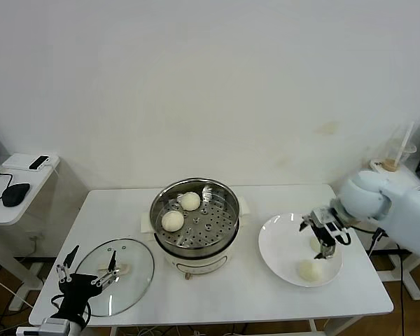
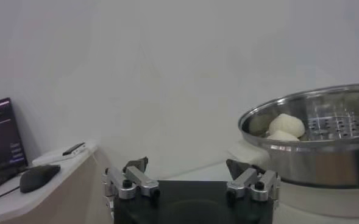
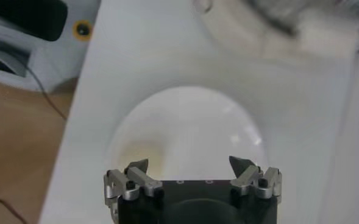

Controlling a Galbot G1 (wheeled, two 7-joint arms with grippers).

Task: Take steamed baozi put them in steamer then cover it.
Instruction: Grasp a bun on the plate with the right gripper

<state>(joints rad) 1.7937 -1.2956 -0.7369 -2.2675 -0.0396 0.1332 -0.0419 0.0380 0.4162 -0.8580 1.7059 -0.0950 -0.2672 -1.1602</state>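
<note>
Two steamed baozi (image 1: pixel 311 262) on plate (image 1: pixel 276 241), right tool (image 1: pixel 325 238) above

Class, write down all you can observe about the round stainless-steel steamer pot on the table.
The round, shiny stainless-steel steamer pot stands upright and uncovered on a white electric base, mid-table. Inside lies a perforated metal tray bearing two cream-white dome-shaped buns toward its left side. Its clear glass lid with a cream handle lies flat on the table to its left, apart from it. Neither pincer touches the pot: the left pincer is open by the lid, the right pincer open over the white plate.
</note>
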